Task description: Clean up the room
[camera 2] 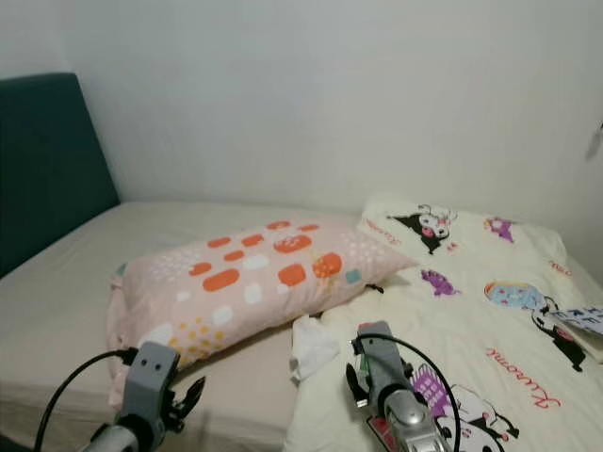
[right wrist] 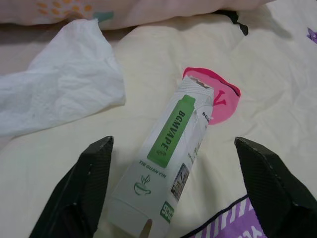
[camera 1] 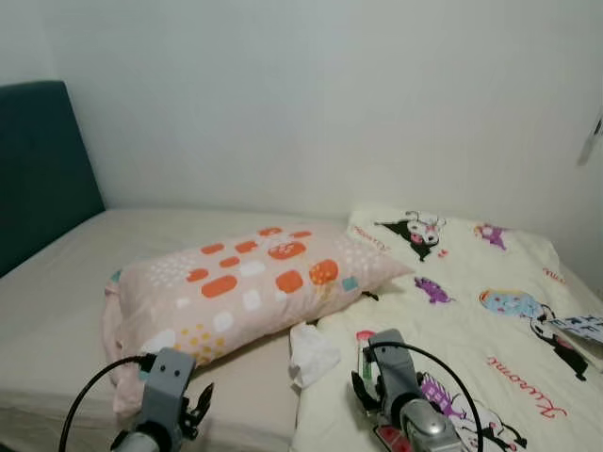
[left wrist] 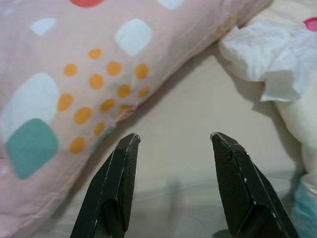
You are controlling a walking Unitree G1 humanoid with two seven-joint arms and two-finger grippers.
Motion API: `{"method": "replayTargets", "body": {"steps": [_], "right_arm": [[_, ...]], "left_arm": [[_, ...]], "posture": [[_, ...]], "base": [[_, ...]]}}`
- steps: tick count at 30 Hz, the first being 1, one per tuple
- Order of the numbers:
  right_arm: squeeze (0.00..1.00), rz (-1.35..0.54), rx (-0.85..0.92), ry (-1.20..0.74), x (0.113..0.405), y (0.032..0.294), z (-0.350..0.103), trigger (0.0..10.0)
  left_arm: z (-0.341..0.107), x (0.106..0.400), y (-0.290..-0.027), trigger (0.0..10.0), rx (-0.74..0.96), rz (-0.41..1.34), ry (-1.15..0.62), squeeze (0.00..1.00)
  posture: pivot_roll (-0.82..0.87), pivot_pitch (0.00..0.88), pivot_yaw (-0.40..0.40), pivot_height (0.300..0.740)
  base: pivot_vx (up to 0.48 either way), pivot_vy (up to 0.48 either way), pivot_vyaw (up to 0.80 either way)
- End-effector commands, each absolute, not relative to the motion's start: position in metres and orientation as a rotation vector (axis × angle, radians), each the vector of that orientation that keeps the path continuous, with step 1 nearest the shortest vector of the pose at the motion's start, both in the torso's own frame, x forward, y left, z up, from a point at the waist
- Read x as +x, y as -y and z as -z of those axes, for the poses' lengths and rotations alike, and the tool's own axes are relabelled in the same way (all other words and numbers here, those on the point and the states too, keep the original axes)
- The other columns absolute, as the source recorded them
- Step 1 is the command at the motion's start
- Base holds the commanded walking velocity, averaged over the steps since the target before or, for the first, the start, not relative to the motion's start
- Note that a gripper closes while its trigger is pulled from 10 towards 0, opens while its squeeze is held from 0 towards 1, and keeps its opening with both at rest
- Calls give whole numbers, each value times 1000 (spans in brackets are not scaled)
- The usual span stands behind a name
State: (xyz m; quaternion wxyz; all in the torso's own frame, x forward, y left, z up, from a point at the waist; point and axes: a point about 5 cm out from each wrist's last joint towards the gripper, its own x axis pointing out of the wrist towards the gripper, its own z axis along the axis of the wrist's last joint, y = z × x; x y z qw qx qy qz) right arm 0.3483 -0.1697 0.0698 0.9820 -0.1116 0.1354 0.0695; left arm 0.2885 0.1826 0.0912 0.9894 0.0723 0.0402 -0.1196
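While both silver arms are raised over the near edge of the bed, the right gripper (right wrist: 171,191) is held with its two black fingers spread wide above a small white cardboard box with a green label (right wrist: 166,166), which lies flat on the cream cartoon-printed quilt (camera 1: 490,330), between the fingers but untouched by them. A crumpled white tissue (right wrist: 59,99) is seen just beside the box, at the quilt's edge. The left gripper (left wrist: 173,139) is likewise held open and empty above the beige bedsheet (camera 1: 66,282), near the lower edge of a pink pillow patterned with orange, white and teal patches (camera 1: 245,287). The pillow is laid across the bed, one corner resting on the quilt. A dark teal headboard (camera 1: 38,160) is seen at the left.
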Motion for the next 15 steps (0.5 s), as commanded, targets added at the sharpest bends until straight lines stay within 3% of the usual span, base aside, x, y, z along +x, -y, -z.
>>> {"method": "replayTargets", "body": {"steps": [1,14,15], "right_arm": [[1000,-131,-215,-317,347,173,-64,10000],[1000,-126,-166,-321,356,170,-72,10000],[808,-121,-158,-323,356,171,-72,10000]], "left_arm": [[-93,282,-172,10000,124,303,-75,0],[-114,260,-127,10000,130,590,32,0],[-121,257,-119,10000,144,625,71,0]], "posture": [[-15,199,-41,597],[11,238,-39,597],[20,246,-35,597]], "base": [[0,0,0],[0,0,0],[0,0,0]]}}
